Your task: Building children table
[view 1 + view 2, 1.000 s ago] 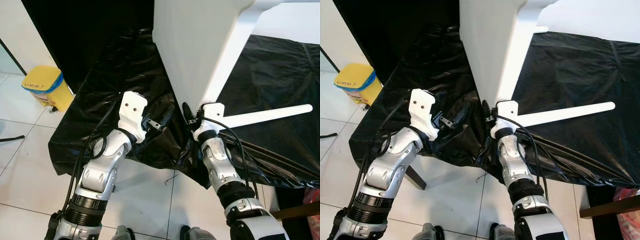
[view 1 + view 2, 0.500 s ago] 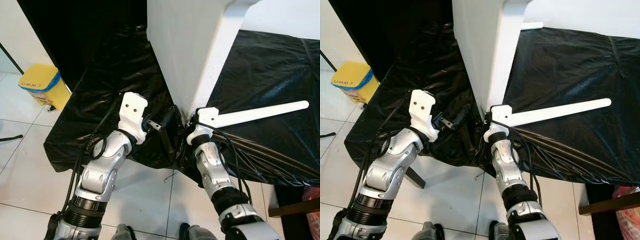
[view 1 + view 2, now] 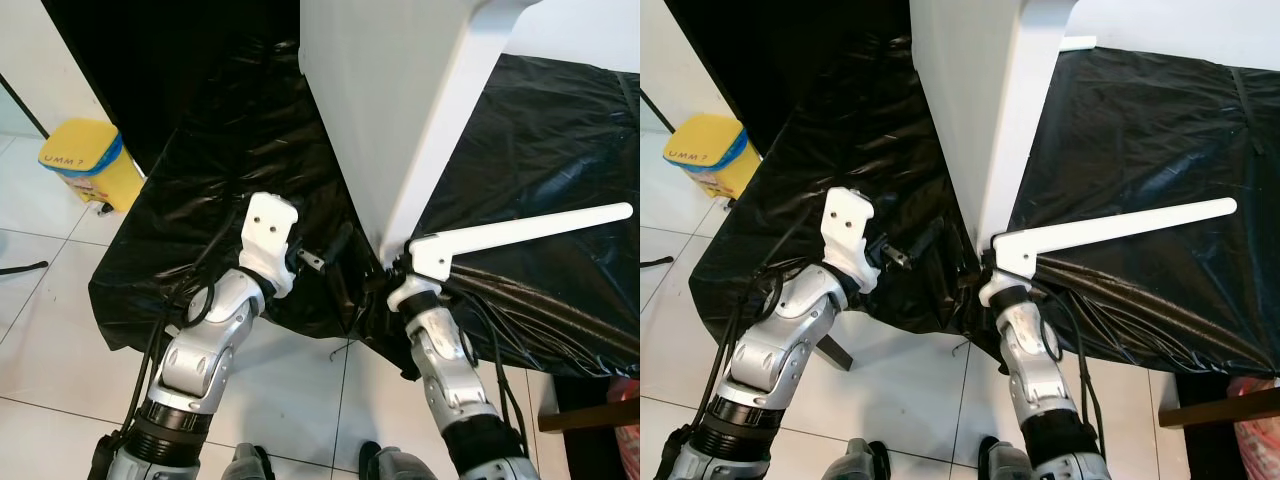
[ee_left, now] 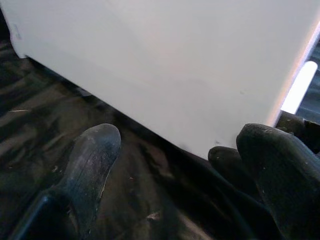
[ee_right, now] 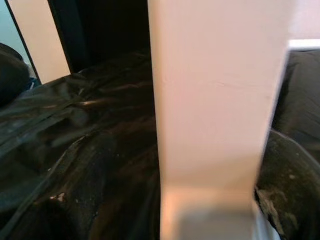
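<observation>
We've eased our right hand (image 3: 385, 280) back at five o'clock; its grip we cannot tell. The tall white table panel (image 3: 400, 100) stands on the black-draped worktop (image 3: 560, 150). Left hand (image 4: 170, 165) open beside it.

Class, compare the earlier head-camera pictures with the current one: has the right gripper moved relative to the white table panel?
Yes. The right gripper has drawn back toward the robot: its wrist block, which earlier overlapped the white table panel, now sits just below the panel's bottom edge.
</observation>
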Available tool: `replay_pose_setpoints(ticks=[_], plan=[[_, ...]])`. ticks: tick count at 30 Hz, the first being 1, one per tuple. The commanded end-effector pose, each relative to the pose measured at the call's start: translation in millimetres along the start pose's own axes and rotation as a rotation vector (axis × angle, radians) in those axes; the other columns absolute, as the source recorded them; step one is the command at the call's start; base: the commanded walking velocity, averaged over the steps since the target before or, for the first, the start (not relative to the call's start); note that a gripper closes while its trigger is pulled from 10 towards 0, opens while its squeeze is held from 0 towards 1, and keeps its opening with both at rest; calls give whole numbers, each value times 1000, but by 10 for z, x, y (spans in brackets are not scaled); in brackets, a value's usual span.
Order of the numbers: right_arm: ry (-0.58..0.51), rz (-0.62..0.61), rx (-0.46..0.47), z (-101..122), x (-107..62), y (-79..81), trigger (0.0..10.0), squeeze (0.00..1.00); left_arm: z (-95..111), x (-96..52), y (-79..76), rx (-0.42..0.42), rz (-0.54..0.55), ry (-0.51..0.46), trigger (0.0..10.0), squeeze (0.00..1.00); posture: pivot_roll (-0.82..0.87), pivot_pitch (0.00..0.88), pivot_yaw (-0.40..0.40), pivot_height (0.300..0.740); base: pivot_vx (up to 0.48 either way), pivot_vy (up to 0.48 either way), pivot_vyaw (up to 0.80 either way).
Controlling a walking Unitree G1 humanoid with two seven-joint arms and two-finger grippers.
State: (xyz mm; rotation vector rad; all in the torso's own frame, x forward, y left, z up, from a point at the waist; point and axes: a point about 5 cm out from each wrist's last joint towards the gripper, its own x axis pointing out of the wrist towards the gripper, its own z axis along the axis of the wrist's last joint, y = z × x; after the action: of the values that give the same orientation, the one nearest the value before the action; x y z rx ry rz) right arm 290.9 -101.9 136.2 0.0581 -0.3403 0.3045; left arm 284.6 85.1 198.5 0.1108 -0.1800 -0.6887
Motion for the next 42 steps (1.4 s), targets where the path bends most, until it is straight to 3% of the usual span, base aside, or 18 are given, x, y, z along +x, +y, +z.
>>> replay_pose_setpoints(ticks=[1, 5, 10, 19, 24, 30, 42], plan=[[47, 13, 14, -65, -110, 5, 10000, 0, -29, -34, -113, 3, -129, 23, 10000, 0, 54, 203, -5, 740, 0, 0, 0], [41, 46, -17, 3, -235, -7, 10000, 0, -48, -45, -150, 5, -148, 32, 10000, 0, 52, 198, -2, 740, 0, 0, 0], [38, 44, -36, 30, -269, -27, 10000, 0, -48, -47, -155, 5, -151, 34, 10000, 0, 52, 199, -3, 740, 0, 0, 0], [48, 39, -89, 191, -492, -170, 10000, 0, -82, -124, -162, 15, -184, 56, 10000, 0, 42, 185, -5, 740, 0, 0, 0], [61, 24, -117, 238, -495, -328, 10000, 0, -61, -186, -137, 14, -227, 54, 10000, 0, 42, 177, -10, 740, 0, 0, 0], [65, 7, -125, 266, -477, -404, 10000, 0, -48, -210, -143, 17, -250, 56, 10000, 0, 42, 176, -12, 740, 0, 0, 0], [114, -68, -158, 220, -412, -675, 10000, 0, -77, -326, -319, 13, -391, 89, 10000, 0, 50, 164, -9, 740, 0, 0, 0]])
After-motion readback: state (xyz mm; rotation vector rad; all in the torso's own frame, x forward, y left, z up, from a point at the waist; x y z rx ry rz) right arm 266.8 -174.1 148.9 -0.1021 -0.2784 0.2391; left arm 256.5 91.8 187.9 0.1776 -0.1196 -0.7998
